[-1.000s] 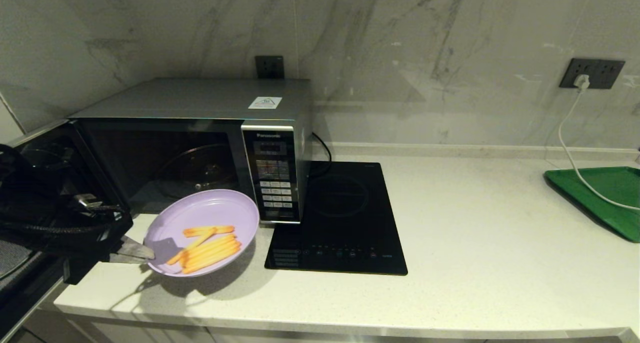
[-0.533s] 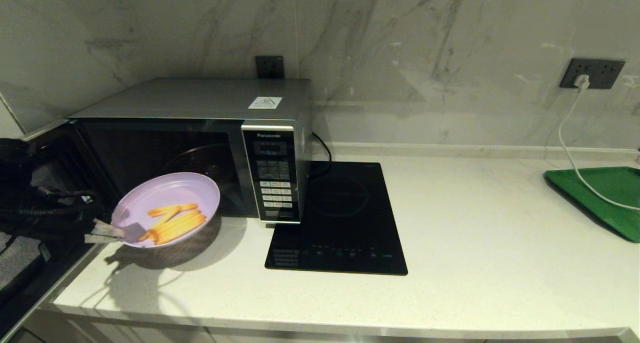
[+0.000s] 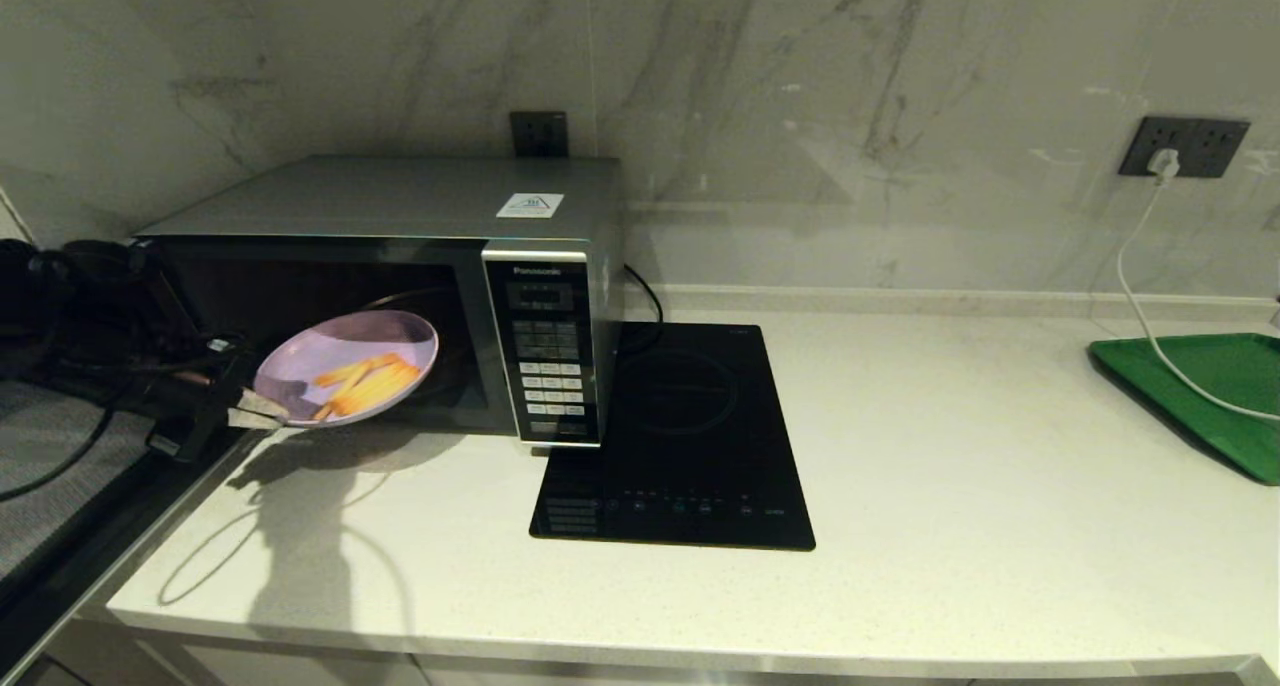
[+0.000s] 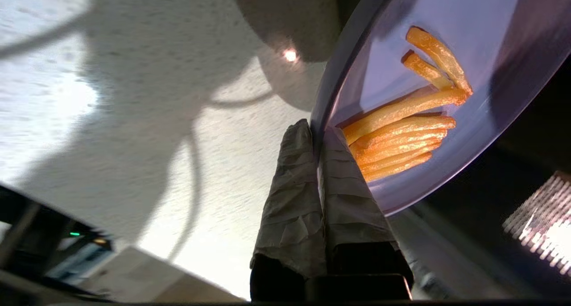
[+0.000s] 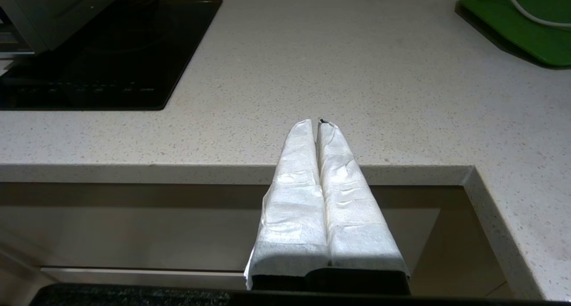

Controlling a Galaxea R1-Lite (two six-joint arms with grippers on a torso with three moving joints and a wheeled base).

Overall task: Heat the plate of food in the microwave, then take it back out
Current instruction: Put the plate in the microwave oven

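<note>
The lilac plate of food (image 3: pixel 350 351), with several orange-yellow sticks (image 3: pixel 368 383) on it, hangs tilted above the counter at the mouth of the silver-grey microwave (image 3: pixel 400 201). The microwave's dark cavity stands open. My left gripper (image 3: pixel 262 408) is shut on the plate's near rim; in the left wrist view its taped fingers (image 4: pixel 292 185) pinch the rim of the plate (image 4: pixel 446 43) beside the sticks (image 4: pixel 401 136). My right gripper (image 5: pixel 317 123) is shut and empty, well above the counter's front edge, away from the microwave.
A flat black induction hob (image 3: pixel 680 436) lies right of the microwave. A green tray (image 3: pixel 1200 396) sits at the far right, with a white cable (image 3: pixel 1140 296) running onto it from a wall socket (image 3: pixel 1183 146). The open microwave door (image 3: pixel 60 466) stands at the left.
The left gripper has carried the plate back and left, up to the microwave's opening. The plate now tilts more.
</note>
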